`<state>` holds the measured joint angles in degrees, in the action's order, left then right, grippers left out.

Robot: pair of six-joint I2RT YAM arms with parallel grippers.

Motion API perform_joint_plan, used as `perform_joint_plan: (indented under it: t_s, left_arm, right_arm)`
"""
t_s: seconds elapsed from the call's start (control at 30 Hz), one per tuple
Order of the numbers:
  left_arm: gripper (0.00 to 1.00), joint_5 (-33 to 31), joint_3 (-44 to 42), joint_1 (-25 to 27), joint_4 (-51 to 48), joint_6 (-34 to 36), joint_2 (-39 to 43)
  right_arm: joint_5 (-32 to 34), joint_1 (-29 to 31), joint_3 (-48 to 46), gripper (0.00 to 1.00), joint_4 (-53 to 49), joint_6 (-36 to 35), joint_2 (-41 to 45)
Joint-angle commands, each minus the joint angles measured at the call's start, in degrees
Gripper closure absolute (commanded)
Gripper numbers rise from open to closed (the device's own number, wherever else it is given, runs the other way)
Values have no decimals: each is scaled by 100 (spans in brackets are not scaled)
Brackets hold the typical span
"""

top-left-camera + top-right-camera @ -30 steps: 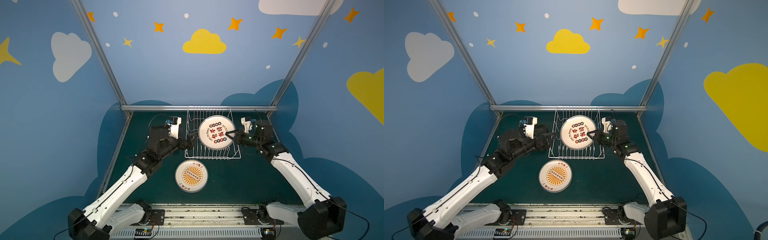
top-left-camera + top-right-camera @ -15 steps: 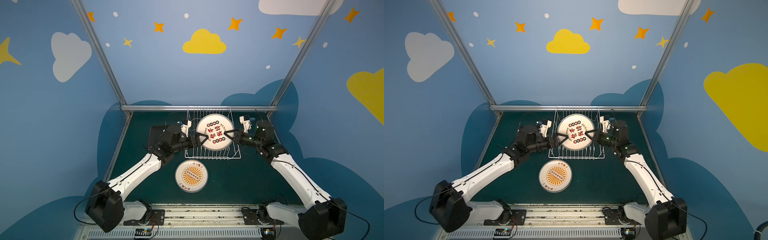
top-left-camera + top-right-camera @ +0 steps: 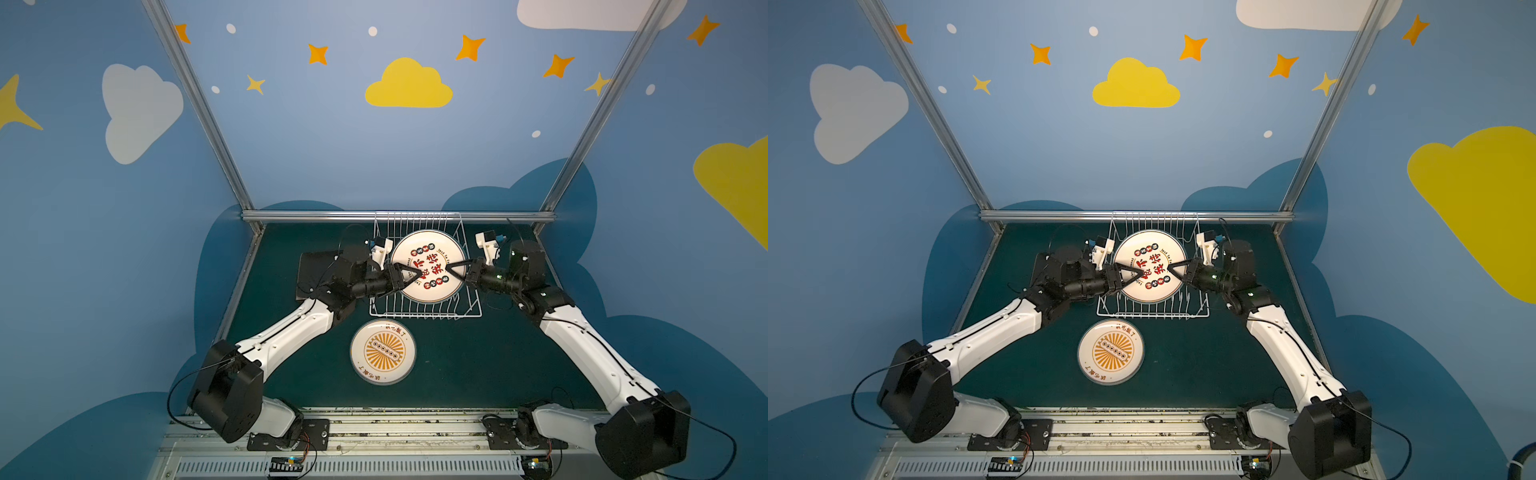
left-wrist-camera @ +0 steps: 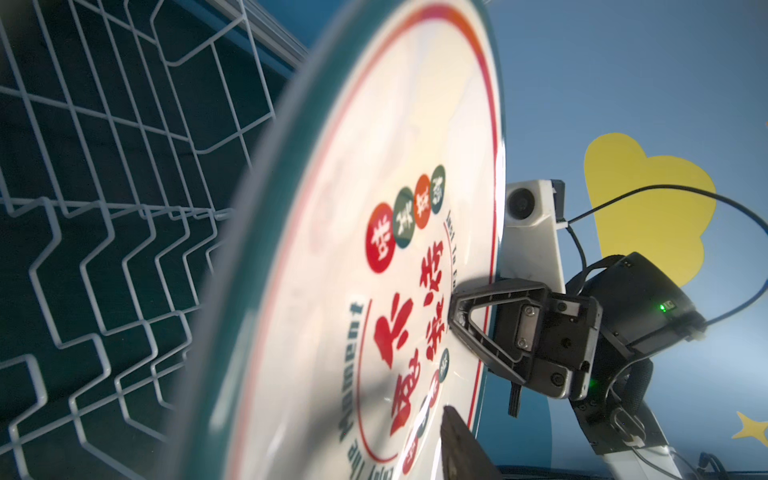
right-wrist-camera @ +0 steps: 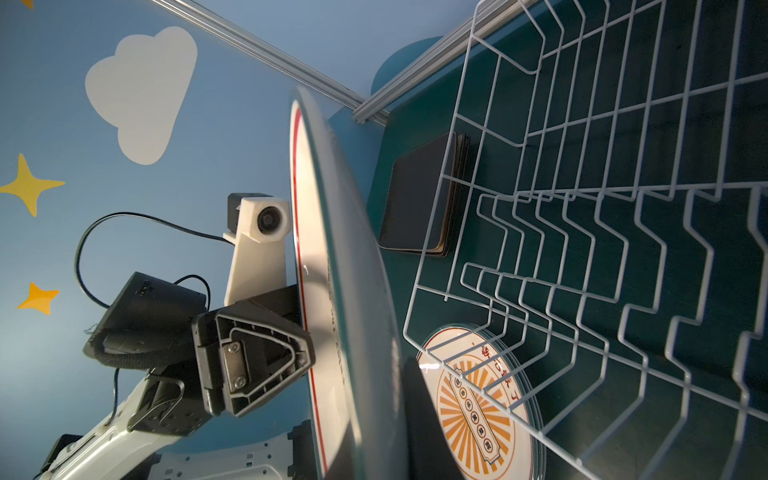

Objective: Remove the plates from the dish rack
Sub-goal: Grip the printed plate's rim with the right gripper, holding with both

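White wire dish rack (image 3: 415, 316) beneath character plate (image 3: 428, 240), right tool (image 3: 449, 269) clenched on rim, left tool (image 3: 418, 274) grip unclear

We see a dark green table mat (image 3: 478, 365). Directly on it: white wire dish rack (image 3: 426, 316) at back middle, sunburst plate (image 3: 382, 351) face up just in front of it, and black square plates (image 3: 312, 266) stacked just beside the rack's left.
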<state>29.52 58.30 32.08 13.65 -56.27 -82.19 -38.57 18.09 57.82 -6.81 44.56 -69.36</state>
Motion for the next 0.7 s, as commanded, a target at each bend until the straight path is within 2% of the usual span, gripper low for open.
perform_joint_plan:
  t_s: [0.0, 0.2, 0.37, 0.43, 0.5, 0.53, 0.6, 0.67]
  left_arm:
    - [65, 98, 57, -30, 276, -77, -1]
    - [87, 100, 58, -26, 245, -94, 40]
    - [97, 14, 48, -26, 161, -101, 130]
    - [97, -57, 30, -26, 76, -99, 208]
    - [97, -112, 6, -26, 19, -72, 308]
    - [97, -145, -11, -26, -21, -66, 361]
    - [97, -196, -60, -35, -98, -63, 486]
    - [97, -250, -115, -40, -200, -38, 638]
  right_arm:
    - [-188, -16, 36, 100, 206, -86, 4]
    - [-179, -16, 17, 100, 138, -146, 28]
    - [-163, -17, 51, 100, -18, -231, 50]
    - [-105, -16, 54, 88, -103, -271, 84]
    - [4, -16, 53, 66, -202, -339, 154]
    - [59, -16, 54, 60, -251, -387, 209]
    - [169, -16, 96, 40, -452, -580, 316]
    - [322, -11, 162, 24, -750, -834, 439]
